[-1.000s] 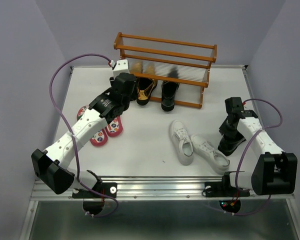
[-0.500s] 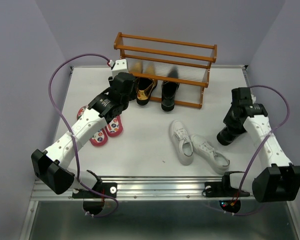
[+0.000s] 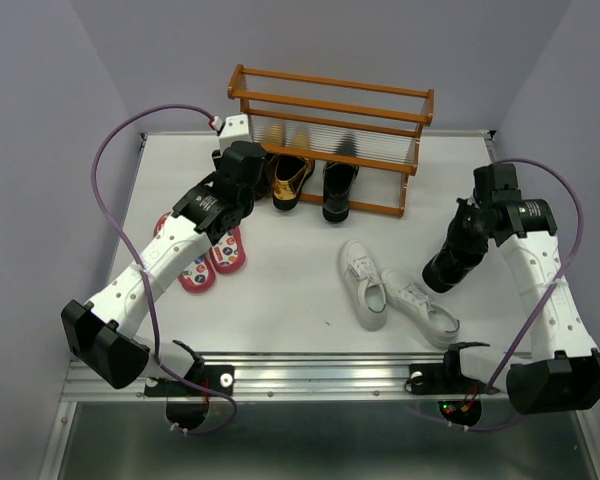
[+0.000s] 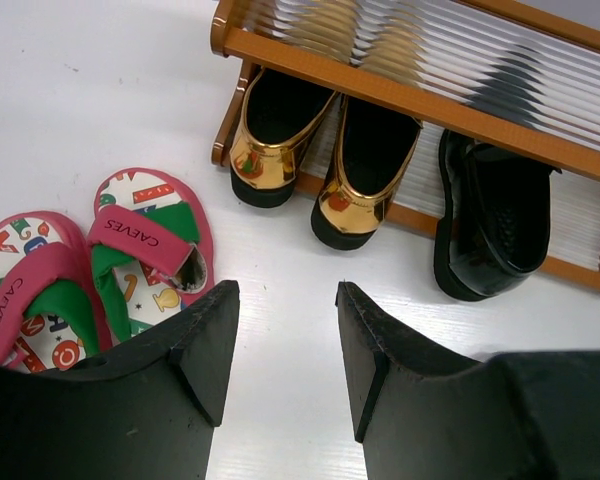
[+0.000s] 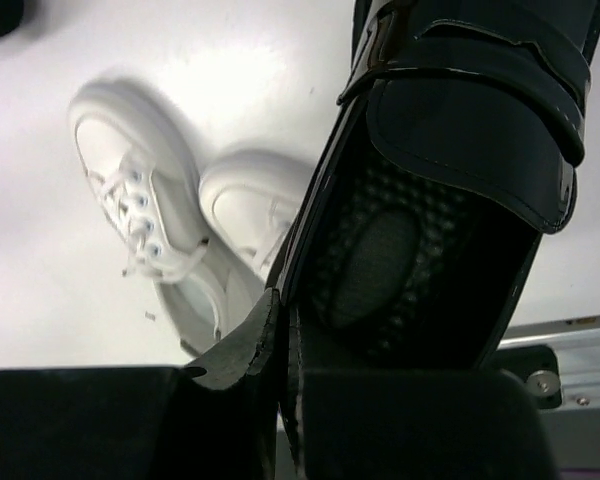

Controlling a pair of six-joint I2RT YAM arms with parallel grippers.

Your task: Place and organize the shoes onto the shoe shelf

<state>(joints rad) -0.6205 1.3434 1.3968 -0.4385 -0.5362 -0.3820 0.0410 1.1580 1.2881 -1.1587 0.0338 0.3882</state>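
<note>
The right gripper [image 5: 283,310], clamped on a boot [image 3: 447,263], has raised it off the bench [image 3: 290,292]. The left gripper [image 4: 286,335] stays apart.

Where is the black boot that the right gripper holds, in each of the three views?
Top external: black boot at right, beside the white sneakers.
Left wrist: not in it.
Right wrist: fills the right half, pinched by the right gripper.
Shared landmark: the white sneakers, top and right wrist.

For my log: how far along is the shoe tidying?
Done: both shiny gold loafers and one glossy black boot on the lower tier of the orange-brown wooden shelf. In hand: the right gripper holds the second black boot. Remaining: white lace-up sneakers and pink flip-flops on the table.
</note>
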